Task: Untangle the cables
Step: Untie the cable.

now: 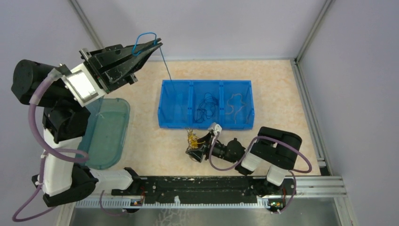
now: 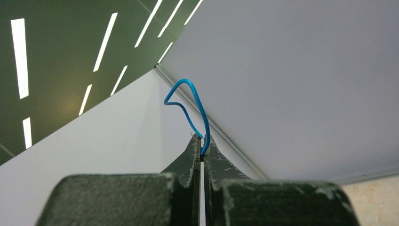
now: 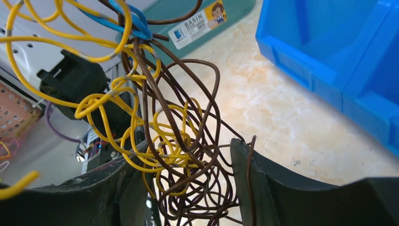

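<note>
My right hand (image 3: 186, 150): fingers stood apart, with a tangle of yellow and brown cables (image 3: 179, 155) loose between them.
My left hand (image 2: 202, 141): clamped on a blue cable (image 2: 184, 81), raised high; the cable's tail hung toward the left compartment of the blue bin (image 1: 205, 124).
Surface (image 1: 141, 141): beige and marbled; it carried the bin and a teal basin (image 1: 110, 136).
Room: pale grey walls, metal corner posts.
</note>
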`<state>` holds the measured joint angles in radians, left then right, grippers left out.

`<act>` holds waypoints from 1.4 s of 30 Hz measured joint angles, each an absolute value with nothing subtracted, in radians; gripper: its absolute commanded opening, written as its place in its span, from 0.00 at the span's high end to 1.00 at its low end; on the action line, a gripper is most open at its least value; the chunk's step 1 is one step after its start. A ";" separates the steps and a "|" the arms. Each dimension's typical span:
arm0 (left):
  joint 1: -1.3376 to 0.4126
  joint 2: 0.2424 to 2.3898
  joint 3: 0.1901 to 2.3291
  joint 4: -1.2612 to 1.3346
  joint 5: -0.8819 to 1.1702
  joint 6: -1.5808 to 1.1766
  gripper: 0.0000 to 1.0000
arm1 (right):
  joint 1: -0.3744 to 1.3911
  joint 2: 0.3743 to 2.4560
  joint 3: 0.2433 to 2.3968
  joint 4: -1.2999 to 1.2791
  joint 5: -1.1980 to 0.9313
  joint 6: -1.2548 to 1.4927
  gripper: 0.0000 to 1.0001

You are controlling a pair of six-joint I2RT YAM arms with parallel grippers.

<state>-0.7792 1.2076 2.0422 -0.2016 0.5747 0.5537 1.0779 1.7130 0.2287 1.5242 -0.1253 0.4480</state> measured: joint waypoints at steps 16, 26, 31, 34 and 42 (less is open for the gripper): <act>-0.779 1.124 1.835 -0.313 0.622 0.501 1.00 | 1.077 1.113 0.318 0.991 -0.079 0.336 0.35; -0.779 1.098 1.809 -0.333 0.629 0.500 1.00 | 1.076 1.154 0.355 0.809 -0.123 0.272 0.42; -0.779 1.080 1.784 -0.340 0.629 0.510 1.00 | 1.078 1.225 0.356 0.808 -0.125 0.268 0.59; -0.779 1.077 1.777 -0.344 0.629 0.511 1.00 | 1.078 1.273 0.358 0.809 -0.102 0.266 0.60; -0.779 1.050 1.735 -0.369 0.628 0.513 1.00 | 1.078 1.391 0.403 0.902 -0.068 0.289 0.71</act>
